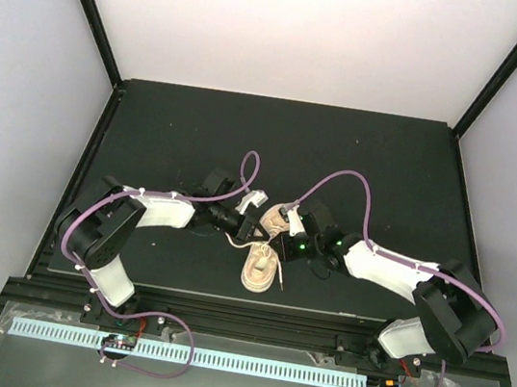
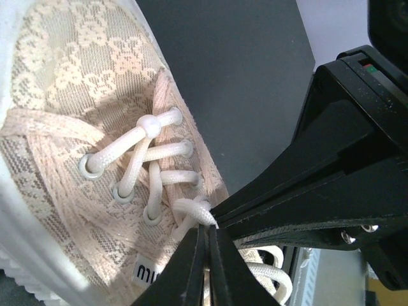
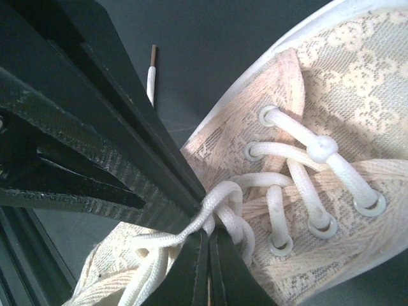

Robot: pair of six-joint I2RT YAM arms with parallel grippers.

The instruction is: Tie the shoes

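While the shoe (image 1: 262,270) lies centred by the near edge of the mat (image 1: 359,170), both grippers meet at its tongue: the left gripper (image 2: 207,229), from the left, is pinched tight on the laces (image 2: 190,211), and the right gripper (image 3: 208,233), from the right, clamps a loop of them.

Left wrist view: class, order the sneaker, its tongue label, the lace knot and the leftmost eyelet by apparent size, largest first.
1. sneaker
2. tongue label, only slightly ahead, and it sits nearer the camera
3. lace knot and leftmost eyelet: look alike, left unranked
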